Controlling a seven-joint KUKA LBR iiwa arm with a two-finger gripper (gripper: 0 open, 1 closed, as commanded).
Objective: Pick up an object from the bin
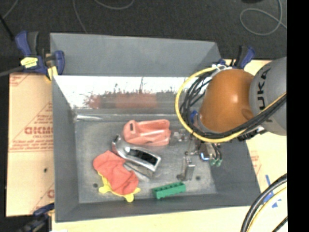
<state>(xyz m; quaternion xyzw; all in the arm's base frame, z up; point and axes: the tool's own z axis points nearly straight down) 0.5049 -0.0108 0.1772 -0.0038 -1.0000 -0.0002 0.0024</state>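
My gripper (188, 170) hangs low over the right part of the bin floor, with no thing seen in it. A green toothed brick (169, 190) lies just below and to its left, near the front wall. Left of the gripper a silver and black stapler-like tool (137, 157) lies at a slant. Behind that tool rests a pink plastic holder (147, 132) on its side.
A red crumpled cloth (115, 173) with a yellow piece (116, 191) under it lies at the front left, touching the silver tool. The arm's orange dome and cable loops hang over the bin's right side. Bare floor lies around the gripper.
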